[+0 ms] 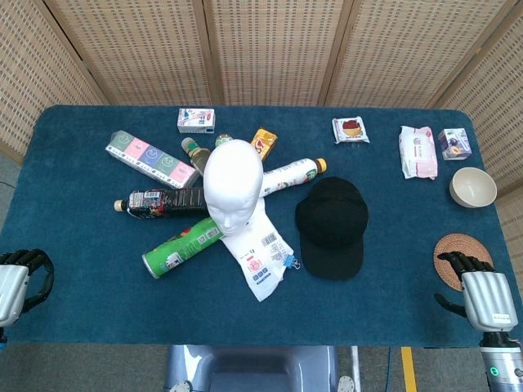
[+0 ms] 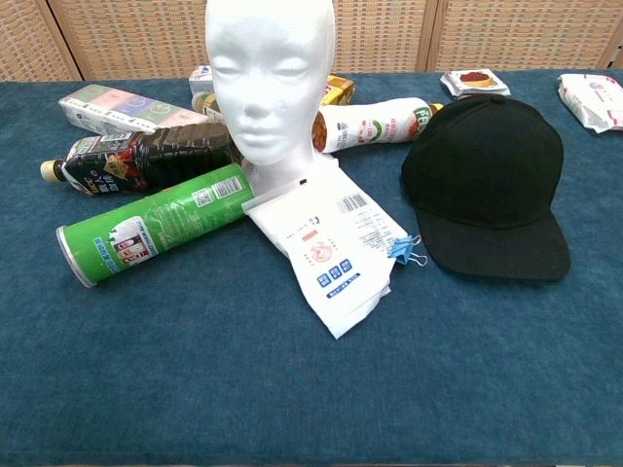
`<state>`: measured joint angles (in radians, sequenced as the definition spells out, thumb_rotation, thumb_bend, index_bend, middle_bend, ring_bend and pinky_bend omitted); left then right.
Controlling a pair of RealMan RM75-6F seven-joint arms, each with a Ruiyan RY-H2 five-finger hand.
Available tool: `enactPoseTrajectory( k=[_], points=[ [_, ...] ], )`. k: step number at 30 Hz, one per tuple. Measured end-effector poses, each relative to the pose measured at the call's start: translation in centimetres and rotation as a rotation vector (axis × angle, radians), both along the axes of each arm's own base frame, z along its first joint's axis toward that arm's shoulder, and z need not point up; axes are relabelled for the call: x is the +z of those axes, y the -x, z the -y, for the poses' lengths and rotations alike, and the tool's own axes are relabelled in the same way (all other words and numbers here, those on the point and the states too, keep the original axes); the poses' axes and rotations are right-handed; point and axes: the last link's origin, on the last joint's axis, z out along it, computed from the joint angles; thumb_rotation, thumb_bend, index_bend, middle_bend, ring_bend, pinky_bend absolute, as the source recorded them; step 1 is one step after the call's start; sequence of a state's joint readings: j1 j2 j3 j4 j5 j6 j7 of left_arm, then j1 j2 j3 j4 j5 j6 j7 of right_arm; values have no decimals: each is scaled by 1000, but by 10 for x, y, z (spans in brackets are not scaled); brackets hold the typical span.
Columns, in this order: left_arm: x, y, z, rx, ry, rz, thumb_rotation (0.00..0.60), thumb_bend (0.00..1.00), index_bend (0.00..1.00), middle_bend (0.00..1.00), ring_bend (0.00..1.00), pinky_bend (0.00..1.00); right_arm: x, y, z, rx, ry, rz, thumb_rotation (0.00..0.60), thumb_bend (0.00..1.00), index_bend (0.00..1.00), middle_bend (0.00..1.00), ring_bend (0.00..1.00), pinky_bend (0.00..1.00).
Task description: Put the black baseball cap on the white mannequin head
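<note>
The black baseball cap lies flat on the blue table, brim toward the front edge, just right of centre. The white mannequin head stands upright to the cap's left, bare on top, face toward me. My left hand hangs above the table's near left edge, fingers curled in, nothing in it. My right hand hangs above the near right edge, fingers curled, also holding nothing. Both hands are far from the cap. Neither hand shows in the chest view.
Around the head lie a green can, a dark bottle, a white bottle and a white packet with a blue clip. A woven coaster, a bowl and snack packs sit at right.
</note>
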<state>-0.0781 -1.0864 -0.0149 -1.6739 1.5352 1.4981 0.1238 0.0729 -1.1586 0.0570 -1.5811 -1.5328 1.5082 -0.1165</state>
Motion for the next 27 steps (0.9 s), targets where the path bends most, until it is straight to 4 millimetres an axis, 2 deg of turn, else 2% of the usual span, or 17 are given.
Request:
enactPoseTrajectory(
  k=[27],
  points=[
    [6, -3, 6, -14, -9, 11, 600, 313, 580, 424, 347, 364, -1, 0, -7, 20, -6, 36, 600, 88, 297, 336, 379, 439]
  ],
)
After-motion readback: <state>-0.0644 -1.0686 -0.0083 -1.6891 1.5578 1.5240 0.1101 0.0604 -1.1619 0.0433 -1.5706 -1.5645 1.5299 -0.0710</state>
